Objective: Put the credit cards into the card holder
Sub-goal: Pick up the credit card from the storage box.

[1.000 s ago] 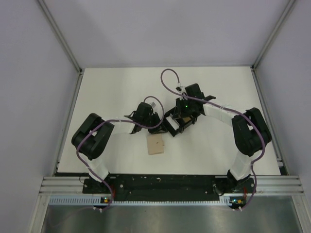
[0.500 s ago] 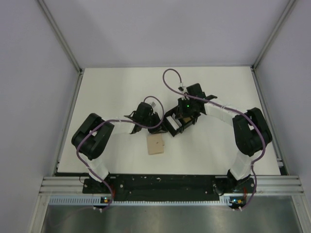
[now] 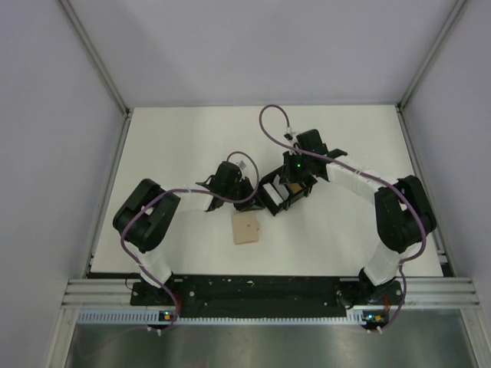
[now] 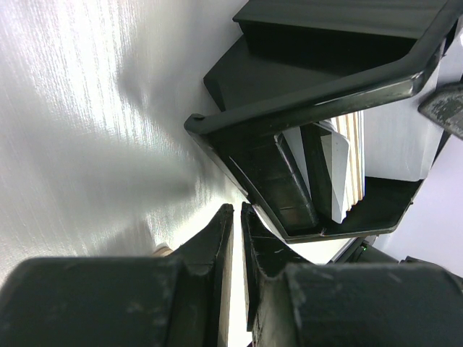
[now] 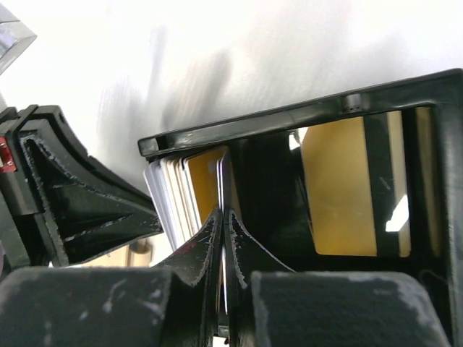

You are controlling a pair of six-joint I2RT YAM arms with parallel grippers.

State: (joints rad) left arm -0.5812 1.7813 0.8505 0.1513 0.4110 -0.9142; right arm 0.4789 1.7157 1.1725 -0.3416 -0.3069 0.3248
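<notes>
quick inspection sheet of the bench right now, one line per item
surface: white table
job's things: tan card holder lies flat in front of the black tray; cards stand on edge in the tray
clutter: nothing seen
grippers: left gripper has its jaws nearly together at the tray's edge, grip unclear; right gripper is shut, tips at the cards
cables: purple cables run along both arms
surroundings: pale walls, metal frame

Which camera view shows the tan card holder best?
Top external. The card holder lies flat on the table, whole and uncovered, nearer the arm bases than the black tray. Each wrist view catches at most a small tan sliver, mostly hidden.
</notes>
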